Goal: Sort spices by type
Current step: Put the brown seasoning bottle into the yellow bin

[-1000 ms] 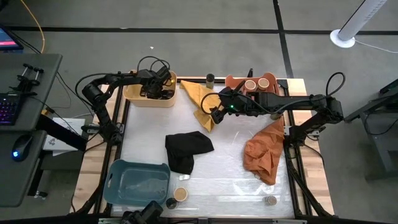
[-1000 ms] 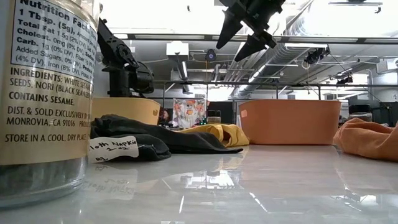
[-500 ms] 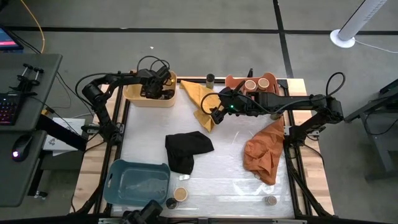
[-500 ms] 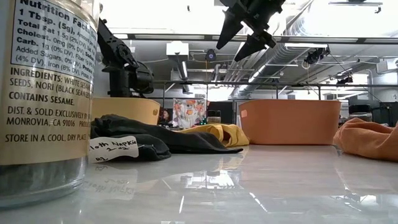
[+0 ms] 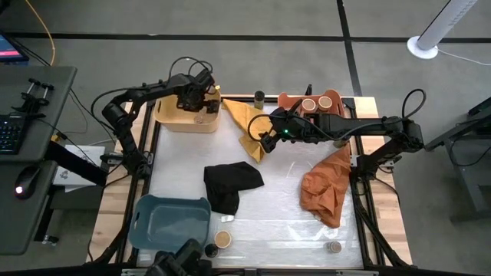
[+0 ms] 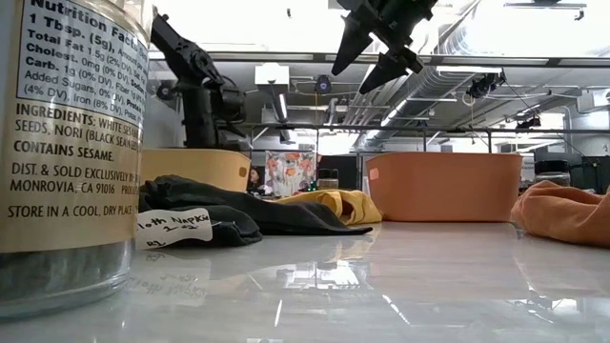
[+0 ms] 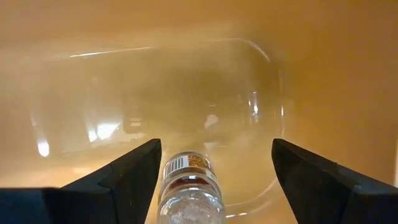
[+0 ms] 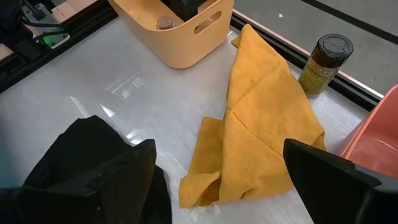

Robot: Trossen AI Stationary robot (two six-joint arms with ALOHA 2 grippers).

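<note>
On the glossy white desk (image 5: 276,207), a tan-lidded jar (image 5: 222,239) waited nearest. Far left, the left gripper (image 5: 201,98) had lifted, jaws parted, leaving a spice jar (image 7: 189,186) in the yellow bin (image 5: 184,123). The right gripper (image 5: 263,142) hovered, jaws apart.

Robotics lab, industrial type. Worktop (image 5: 261,207) with white glossy surface, on wooden frame with black metal rails – two dark robot arms fixed at sides. Grey concrete floor (image 5: 230,54) with dark taped lines. Desk (image 5: 31,153) at side: keyboard (image 5: 9,132), mouse (image 5: 25,182). White fan base (image 5: 423,46) on floor. Low view – exposed silver ventilation duct (image 6: 448,52) and pipes under ceiling, bright ceiling lights, equipment racks behind.
</note>
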